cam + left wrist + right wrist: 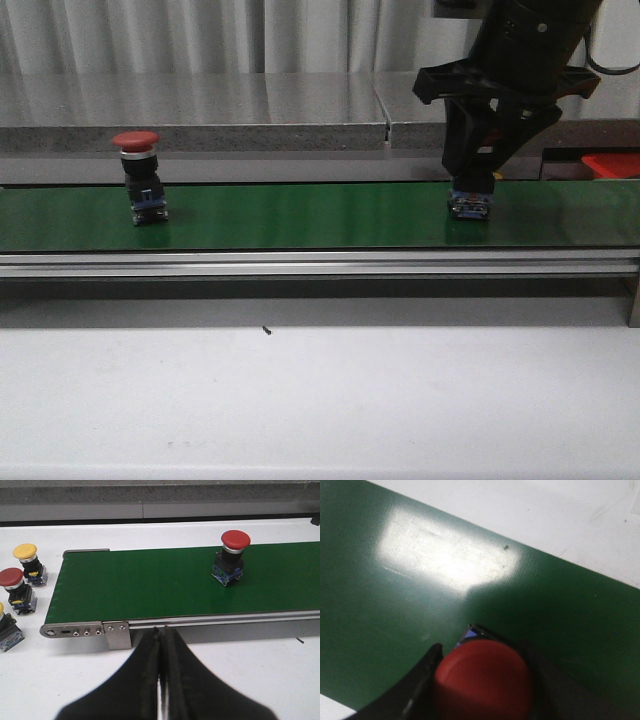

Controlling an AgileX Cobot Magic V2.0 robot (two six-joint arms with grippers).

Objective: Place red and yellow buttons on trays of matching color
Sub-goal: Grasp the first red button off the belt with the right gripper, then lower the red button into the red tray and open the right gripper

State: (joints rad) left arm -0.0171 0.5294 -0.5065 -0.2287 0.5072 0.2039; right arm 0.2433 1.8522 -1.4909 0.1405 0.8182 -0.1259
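A red button (pixel 136 177) stands upright on the green belt (pixel 300 215) at the left; it also shows in the left wrist view (pixel 232 555). My right gripper (pixel 471 185) is down on the belt at the right, its fingers close on both sides of a second red button (pixel 482 680), whose blue base (pixel 470 206) rests on the belt. A corner of the red tray (pixel 611 164) shows at the far right behind the belt. No yellow tray is in view. My left gripper (pixel 161 630) is shut and empty, in front of the belt's end.
Off the belt's end on the white table stand a yellow button (pixel 27 560), a red button (pixel 15 587) and part of another button (pixel 6 630). A grey ledge (pixel 200 120) runs behind the belt. The belt's metal rail (pixel 300 263) runs along its front.
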